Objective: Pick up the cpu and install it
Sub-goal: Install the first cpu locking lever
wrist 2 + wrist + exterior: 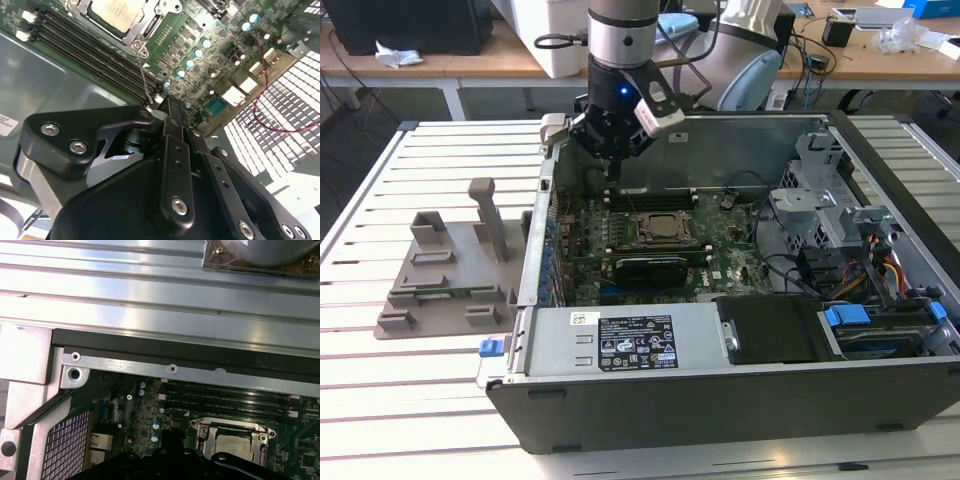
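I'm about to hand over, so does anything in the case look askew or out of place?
One thing stands out. The cpu lies flat and square in its socket frame, but the lever sticks out at an angle from the frame's corner, and the memory slots are in even rows. The pincer hangs above the board's rear edge.

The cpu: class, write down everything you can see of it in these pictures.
The cpu is a thin, flat square chip with a pale silvery metal top bearing faint print. It lies flat in the metal socket frame on the green motherboard, beside the black memory slots. In the second wrist view it is cut off by the picture's edge. The first wrist view shows it seated in the frame too. The gripper is above the board, apart from it.
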You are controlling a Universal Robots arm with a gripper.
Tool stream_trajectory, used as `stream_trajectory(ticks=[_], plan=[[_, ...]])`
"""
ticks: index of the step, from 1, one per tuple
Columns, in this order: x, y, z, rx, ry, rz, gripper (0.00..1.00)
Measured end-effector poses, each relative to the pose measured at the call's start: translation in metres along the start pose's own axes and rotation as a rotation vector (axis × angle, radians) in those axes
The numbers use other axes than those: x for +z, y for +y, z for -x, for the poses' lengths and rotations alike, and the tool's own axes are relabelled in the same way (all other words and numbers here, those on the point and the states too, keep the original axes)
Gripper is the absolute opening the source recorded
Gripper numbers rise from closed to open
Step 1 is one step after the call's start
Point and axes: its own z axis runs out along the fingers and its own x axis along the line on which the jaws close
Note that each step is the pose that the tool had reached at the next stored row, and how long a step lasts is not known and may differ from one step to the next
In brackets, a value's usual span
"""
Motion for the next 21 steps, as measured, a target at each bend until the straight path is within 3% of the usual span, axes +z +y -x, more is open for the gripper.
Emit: stream_trajectory(ticks=[7,11,12,15,17,21], plan=[[0.0137,0.0044,0.0014,0.0,0.0001,-0.0001,0.11],[0.0155,0.0044,0.0075,0.0,0.0001,-0.0001,0.11],[0.0154,0.004,0.0116,0.0,0.0001,0.0,0.11],[0.0167,0.0016,0.0348,0.0,0.0082,0.0011,0.11],[0.0187,0.0005,0.0442,0.001,0.0123,0.0016,0.11],[0.0287,-0.0015,0.0657,0.001,0.0163,0.0019,0.11]])
